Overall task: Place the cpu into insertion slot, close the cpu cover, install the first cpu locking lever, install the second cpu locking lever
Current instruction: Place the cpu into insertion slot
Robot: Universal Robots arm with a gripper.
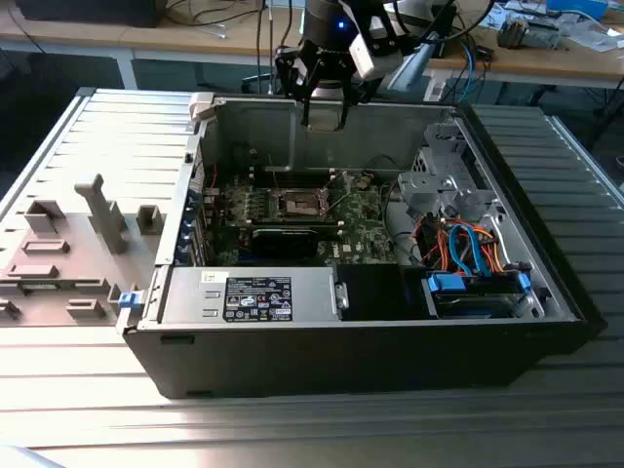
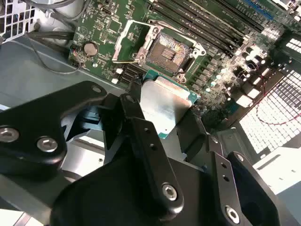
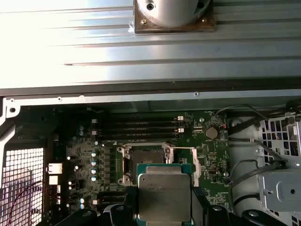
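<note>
cpu (image 3: 164, 197) clamped by two opposite edges between the fingers of the tool (image 3: 164, 208), silver face toward both wrist views, green rim showing at its edges. Tool closed onto the chip. Exterior view: tool (image 1: 327, 102) hangs over the open computer case (image 1: 253, 127), above the motherboard (image 1: 366, 219), chip clear of the board. Insertion slot (image 2: 169, 49) bare, dark centre exposed. cpu cover (image 2: 120, 43) swung open, lying just beside the slot. Memory slots (image 3: 136, 126) run along the slot's other side. Case rests on the ribbed desk (image 1: 292, 429).
</note>
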